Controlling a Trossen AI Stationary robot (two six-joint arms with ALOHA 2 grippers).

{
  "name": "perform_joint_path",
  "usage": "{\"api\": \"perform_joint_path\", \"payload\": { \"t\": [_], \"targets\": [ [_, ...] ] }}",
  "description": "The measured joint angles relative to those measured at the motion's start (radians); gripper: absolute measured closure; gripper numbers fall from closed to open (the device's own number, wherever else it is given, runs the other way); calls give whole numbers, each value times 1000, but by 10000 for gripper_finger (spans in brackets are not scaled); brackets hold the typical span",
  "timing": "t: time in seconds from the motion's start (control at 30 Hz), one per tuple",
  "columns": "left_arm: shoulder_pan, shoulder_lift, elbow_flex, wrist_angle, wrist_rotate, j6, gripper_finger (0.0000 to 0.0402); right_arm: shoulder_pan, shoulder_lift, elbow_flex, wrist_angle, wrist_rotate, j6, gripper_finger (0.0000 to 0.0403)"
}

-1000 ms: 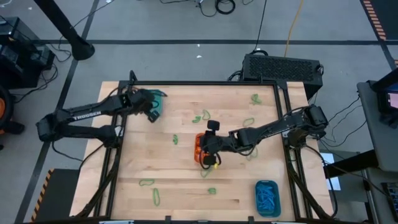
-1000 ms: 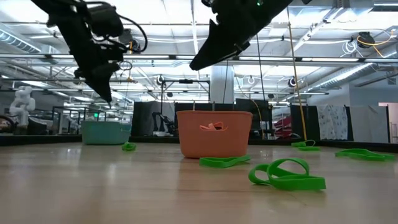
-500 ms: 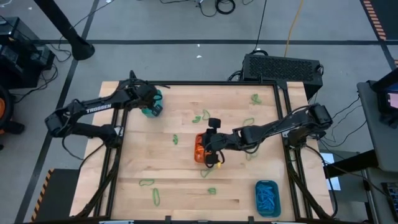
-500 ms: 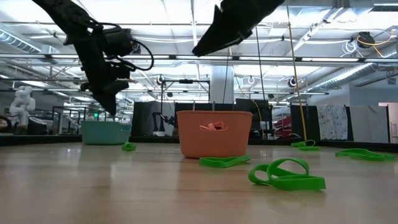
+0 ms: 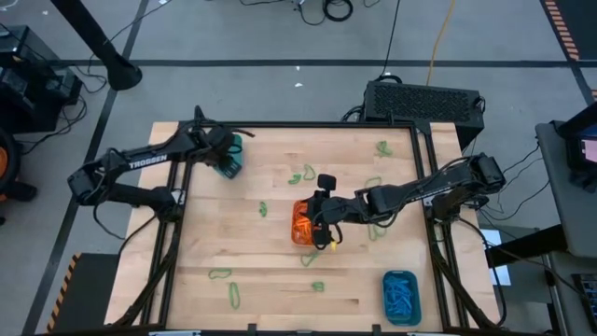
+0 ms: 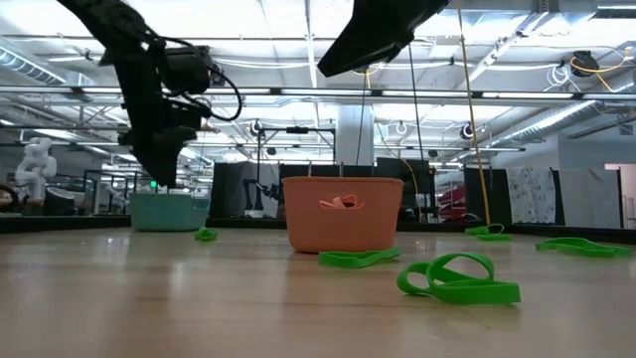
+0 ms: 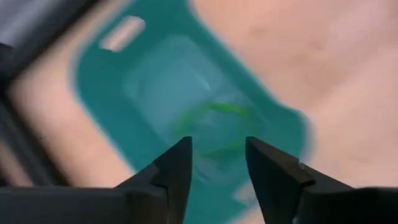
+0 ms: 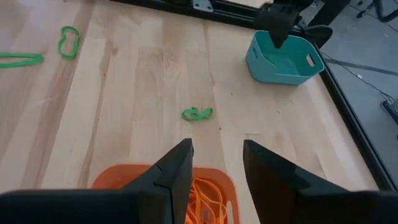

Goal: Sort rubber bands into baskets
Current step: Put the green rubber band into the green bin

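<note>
Left end effector hovers over teal plastic basket at surface's far left corner, fingers parted, empty; green rubber band lies inside. Drop step looks done. Right end effector open above orange plastic basket. Next: fetch loose green bands.

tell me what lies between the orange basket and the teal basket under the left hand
One green band on bare wood, between the orange basket and the teal basket; the right wrist view shows it.

Overhead, table-level, two wrist views

Both grippers open, empty.
</note>
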Motion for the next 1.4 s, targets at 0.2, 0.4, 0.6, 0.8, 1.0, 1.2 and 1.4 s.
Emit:
{"api": "perform_joint_path", "payload": {
  "t": [0.2,0.4,0.6,0.8,1.0,1.2,1.4],
  "targets": [
    [-62,-11,136,-197,475,-14,235,0,0,0,0,0,0,268],
    [-350,-80,158,-206,546,-139,235,1,0,0,-6,-1,16,268],
    [-755,-86,157,-160,420,-398,235,7,0,0,-58,-26,75,268],
    [-1129,9,157,-14,239,-610,235,28,0,0,-73,-26,113,268],
    [-1372,212,156,149,156,-634,235,56,0,0,-79,-26,132,268],
    [-1454,363,156,199,140,-685,235,67,0,0,-79,-26,133,268],
    [-1467,425,156,196,107,-684,235,66,0,0,-78,-26,136,268]
  ]
}}
